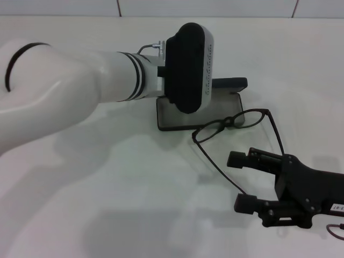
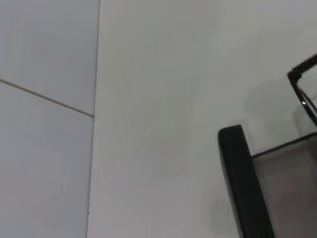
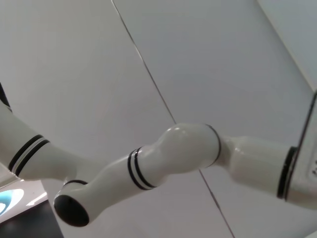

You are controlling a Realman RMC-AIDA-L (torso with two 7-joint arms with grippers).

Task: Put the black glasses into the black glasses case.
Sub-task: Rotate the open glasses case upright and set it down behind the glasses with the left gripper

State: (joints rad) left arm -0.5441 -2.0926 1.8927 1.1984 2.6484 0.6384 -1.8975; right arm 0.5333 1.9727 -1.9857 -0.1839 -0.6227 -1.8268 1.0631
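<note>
The black glasses case lies open on the white table, a little above the middle of the head view. Its grey inside faces up and its lid stands at the far edge, at 12 o'clock from the tray.

The black glasses sit at 4 o'clock from the case. One lens rests over the case's near right corner and the other lens lies on the table. The two long thin arms of the glasses are folded out and point toward 5 o'clock.

The right gripper is at 5 o'clock from the glasses, well above the table. Its two fingers are spread wide and hold nothing. One thin glasses arm runs to the tip of the lower finger in the head view.

The left arm reaches in from 9 o'clock, and its wrist hangs over the case. I cannot tell if the left gripper is open or closed.

In the left wrist view, the lid and a bit of the glasses show.
</note>
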